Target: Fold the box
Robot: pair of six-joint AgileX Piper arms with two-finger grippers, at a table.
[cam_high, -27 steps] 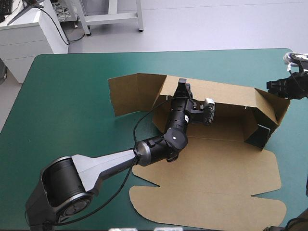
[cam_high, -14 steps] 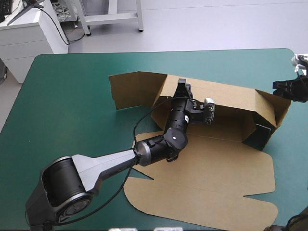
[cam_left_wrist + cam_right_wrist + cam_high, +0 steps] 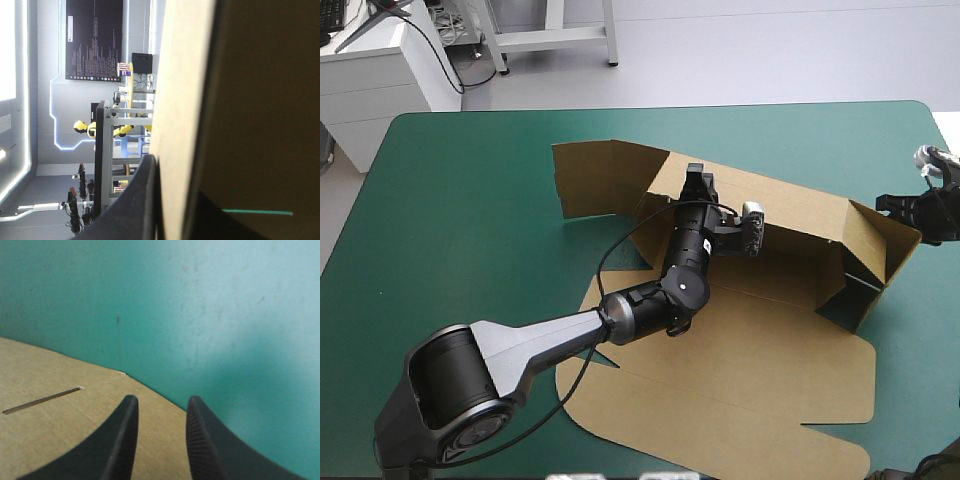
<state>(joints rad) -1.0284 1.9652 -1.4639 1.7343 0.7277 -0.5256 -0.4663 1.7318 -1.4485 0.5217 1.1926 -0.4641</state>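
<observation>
– Box [image 3: 770,330] position?
– Middle to right of the worktop [image 3: 470,200], far wall [image 3: 800,205] raised, lid [image 3: 720,400] flat on the near side.
– Left jaws?
– Clenched on that far wall's top edge, toward its left end. I judge that holds it upright for tucking.
– Right jaws?
– Released, fingers [image 3: 125,435] slightly apart, hovering at the right end wall [image 3: 885,245], probably to push it inward.

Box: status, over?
Left gripper shut on box back wall. Right gripper open, by right end wall. Walls raised, lid flat. No obstruction seen.
</observation>
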